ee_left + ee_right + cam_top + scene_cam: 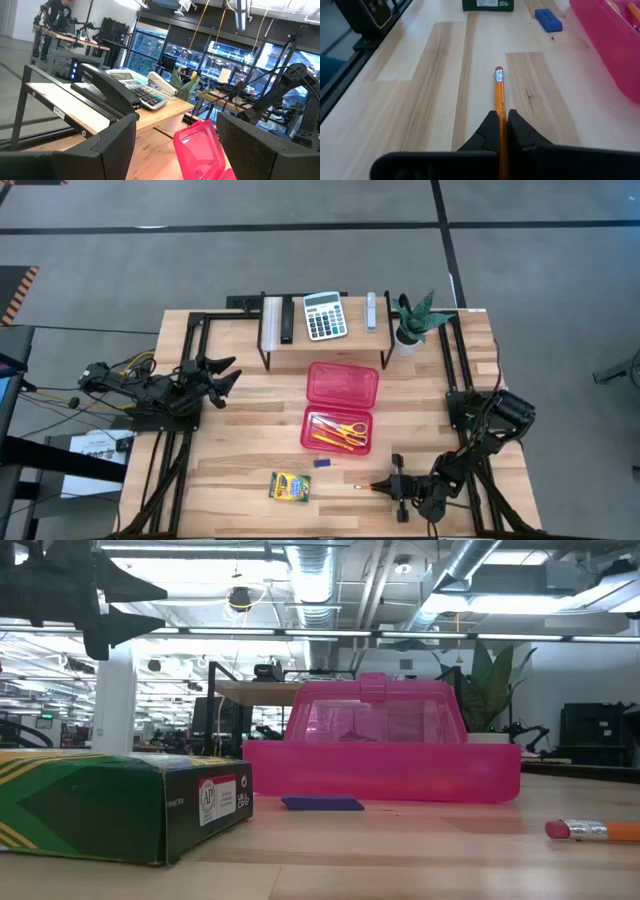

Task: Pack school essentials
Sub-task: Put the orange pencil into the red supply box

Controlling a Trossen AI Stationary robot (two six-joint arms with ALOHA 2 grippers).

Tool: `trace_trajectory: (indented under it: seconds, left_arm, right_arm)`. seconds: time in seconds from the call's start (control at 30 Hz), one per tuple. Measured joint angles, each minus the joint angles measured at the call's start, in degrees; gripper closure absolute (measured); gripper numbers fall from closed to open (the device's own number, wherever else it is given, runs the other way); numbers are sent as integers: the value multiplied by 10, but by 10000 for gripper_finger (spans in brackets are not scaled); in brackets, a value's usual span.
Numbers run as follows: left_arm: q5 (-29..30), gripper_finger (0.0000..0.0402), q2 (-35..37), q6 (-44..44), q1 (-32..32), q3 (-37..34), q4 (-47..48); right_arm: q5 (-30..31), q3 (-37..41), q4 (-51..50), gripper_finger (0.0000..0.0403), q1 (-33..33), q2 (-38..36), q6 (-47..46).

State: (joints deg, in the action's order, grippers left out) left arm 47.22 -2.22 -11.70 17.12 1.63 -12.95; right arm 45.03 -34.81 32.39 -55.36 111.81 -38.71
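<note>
Look at your right gripper (502, 120) first. Its fingers (485, 131) are shut tight on the orange pencil (499, 97), one on each side of it. The pencil sticks straight out past the finger tips, low over the bench (240, 450), near the front edge on the right side. It is thin and orange, with a silver band and a pink rubber tip at the far end.

Your left gripper (222, 377) waits at the left side of the bench, up in the air — its fingers are spread wide and hold nothing.

The pink case (340, 405) lies open in the middle of the bench. Inside its tray you can see the yellow-handled scissors (348, 430) and some more pencils (325, 437).

The small blue eraser (321, 463) lies flat on the bench just in front of the case. The crayon box (289, 486) — green and yellow — lies flat near the front edge, to the left of the eraser.
</note>
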Motion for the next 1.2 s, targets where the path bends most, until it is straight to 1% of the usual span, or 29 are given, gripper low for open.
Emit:
trace_trajectory:
  seconds: [0.2,0.4,0.63,0.77,0.97,1.07,1.2]
  left_arm:
    - [0,139,0,0,0,0,0]
    - [-1,139,0,0,0,0,0]
    - [-3,139,0,0,0,0,0]
    - [-3,139,0,0,0,0,0]
    - [-3,139,0,0,0,0,0]
    - [-3,139,0,0,0,0,0]
    - [-3,139,0,1,0,0,0]
  right_arm:
    - [15,1,-14,391,10,-55,47]
    - [26,1,-8,391,41,-102,111]
    - [24,0,-2,391,132,-149,207]
    - [-27,0,12,390,208,-155,241]
    - [-103,-9,45,390,317,-149,240]
    - [-108,-19,43,390,350,-149,238]
    - [-119,-35,45,390,369,-145,231]
